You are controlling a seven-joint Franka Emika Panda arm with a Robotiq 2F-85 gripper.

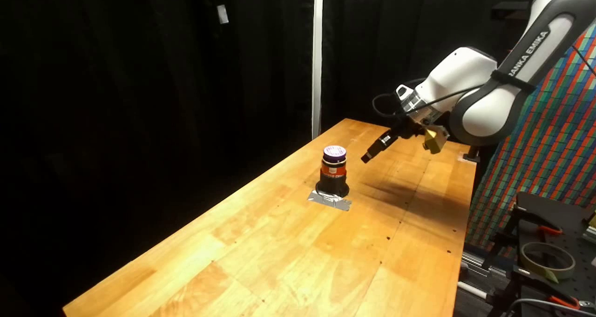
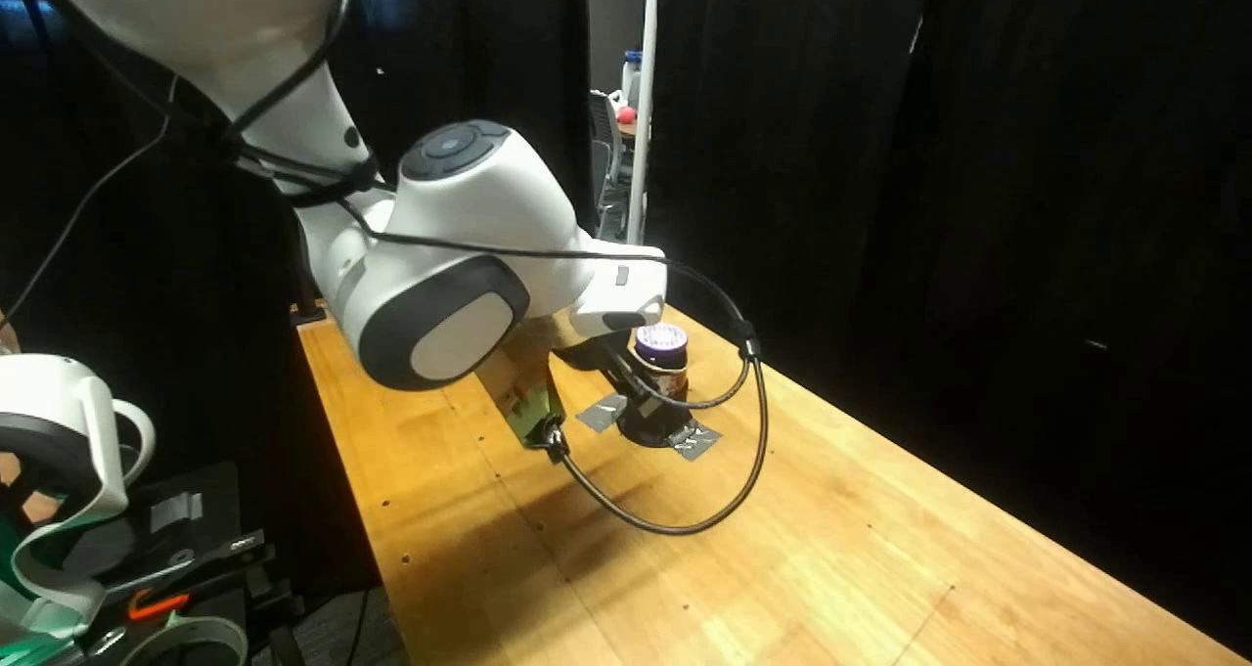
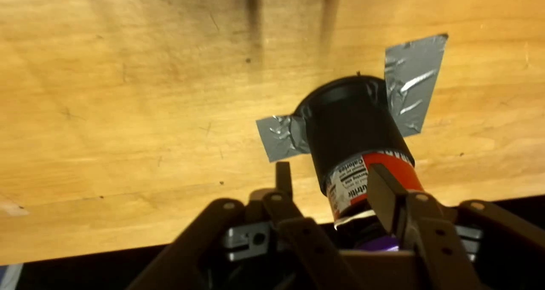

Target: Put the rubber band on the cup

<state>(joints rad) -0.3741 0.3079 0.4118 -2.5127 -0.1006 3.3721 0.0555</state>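
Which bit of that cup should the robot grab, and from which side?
Probably the orange label, from the gripper side, jaws flanking it: the cup stands upright, and there its wall is straight, below the pale band, above the tape.

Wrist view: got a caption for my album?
Open tool near a cup taped to the table and ringed by a pale band.
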